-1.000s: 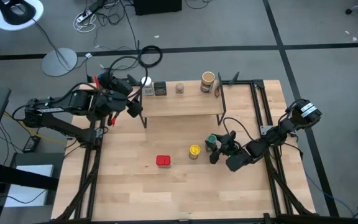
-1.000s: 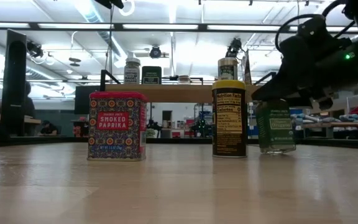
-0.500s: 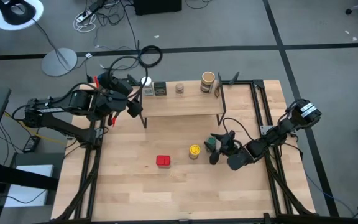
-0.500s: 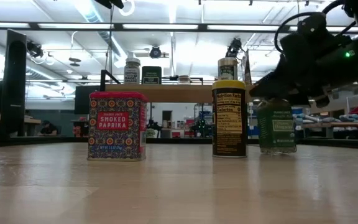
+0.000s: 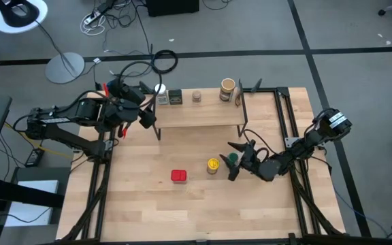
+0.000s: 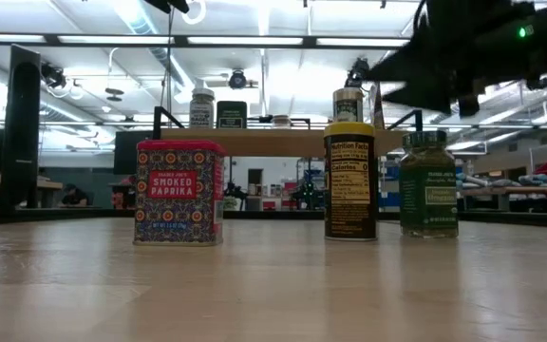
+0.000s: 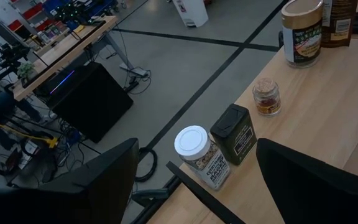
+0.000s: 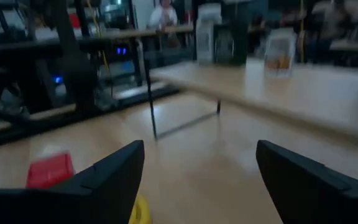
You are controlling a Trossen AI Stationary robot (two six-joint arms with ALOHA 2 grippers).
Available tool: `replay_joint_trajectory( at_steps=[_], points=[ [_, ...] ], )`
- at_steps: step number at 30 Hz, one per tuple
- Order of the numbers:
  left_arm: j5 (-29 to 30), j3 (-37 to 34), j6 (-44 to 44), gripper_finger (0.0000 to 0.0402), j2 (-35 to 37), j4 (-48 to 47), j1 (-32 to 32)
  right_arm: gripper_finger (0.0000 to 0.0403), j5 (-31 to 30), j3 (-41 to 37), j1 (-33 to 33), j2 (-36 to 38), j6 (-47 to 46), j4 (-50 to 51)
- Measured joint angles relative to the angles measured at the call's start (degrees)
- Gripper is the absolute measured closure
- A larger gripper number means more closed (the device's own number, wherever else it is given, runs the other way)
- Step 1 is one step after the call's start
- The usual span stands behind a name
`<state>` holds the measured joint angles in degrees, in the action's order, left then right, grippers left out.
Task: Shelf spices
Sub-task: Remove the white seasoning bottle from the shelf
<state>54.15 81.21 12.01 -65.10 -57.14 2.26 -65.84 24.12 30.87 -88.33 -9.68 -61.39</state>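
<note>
The shelf (image 5: pixel 199 114) runs left to right across the upper middle of the high view, a pale board on thin black legs. Along its back edge stand a white-lidded jar (image 7: pixel 199 156), a dark tin (image 7: pixel 235 134), a small tan-capped jar (image 7: pixel 266 98) and a brown canister (image 5: pixel 228 89), all upright.

On the counter (image 5: pixel 148 204) below, also upright, are a red tin (image 5: pixel 178 176) labelled smoked paprika, a yellow-lidded jar (image 5: pixel 213 165) and a green jar (image 6: pixel 428 183).

The right tool (image 5: pixel 235 160) hovers over the green jar, fingers spread, gripping nothing; the jar's lid shows between the fingers from above. The left tool (image 5: pixel 150 109), spread, waits at the shelf's left end.
</note>
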Motion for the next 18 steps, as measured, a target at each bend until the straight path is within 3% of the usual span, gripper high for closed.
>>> replay_joint_trajectory(
  at_steps=[4, 9, 14, 18],
  points=[
    [0.0, 0.0, 0.11, 0.0071, 0.0, 0.0, 0.0, 0.0116, -4.46, 0.0, -0.02, 0.0, 10.77, -13.04],
    [-0.04, 0.0, 0.23, 0.0071, -0.24, 0.12, 0.0, 0.0146, -5.48, 0.34, -0.48, 0.0, 28.1, -27.6],
    [-1.88, -0.53, 0.24, 0.0071, -2.03, 1.11, -0.02, 0.0163, -8.3, 4.71, -2.39, 2.46, 40.54, -27.48],
    [-2.38, -2.45, 0.11, 0.0071, -3.54, 1.23, -0.02, 0.0163, -15.67, 9.93, -4.18, 4.16, 53.91, -27.49]
  ],
)
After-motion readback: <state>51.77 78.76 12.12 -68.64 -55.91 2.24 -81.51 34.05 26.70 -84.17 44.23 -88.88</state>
